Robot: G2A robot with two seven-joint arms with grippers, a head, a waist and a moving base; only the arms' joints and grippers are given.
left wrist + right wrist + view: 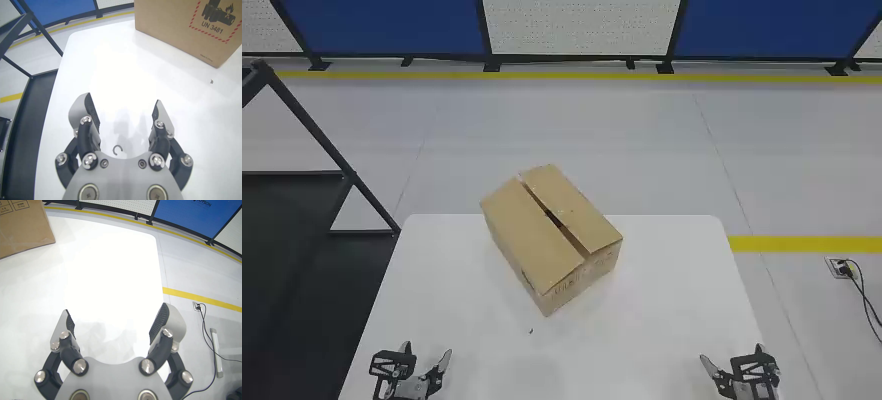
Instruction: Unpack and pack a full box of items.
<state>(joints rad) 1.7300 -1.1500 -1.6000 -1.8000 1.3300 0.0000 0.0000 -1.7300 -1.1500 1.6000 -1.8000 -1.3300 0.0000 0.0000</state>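
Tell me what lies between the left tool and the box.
Between left tool and box: bare table, in the left wrist view; a dark speck lies near the box's corner.

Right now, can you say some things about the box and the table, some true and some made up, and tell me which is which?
1. The cardboard box stands on the white table. True.
2. The box's top flaps are wide open. False: they are folded down, meeting at a seam along the top.
3. The left end effector is open and holds nothing. True.
4. The right end effector is clamped on the box. False: it is open and well apart from the box.
5. A small dark speck lies on the table near the box. True.
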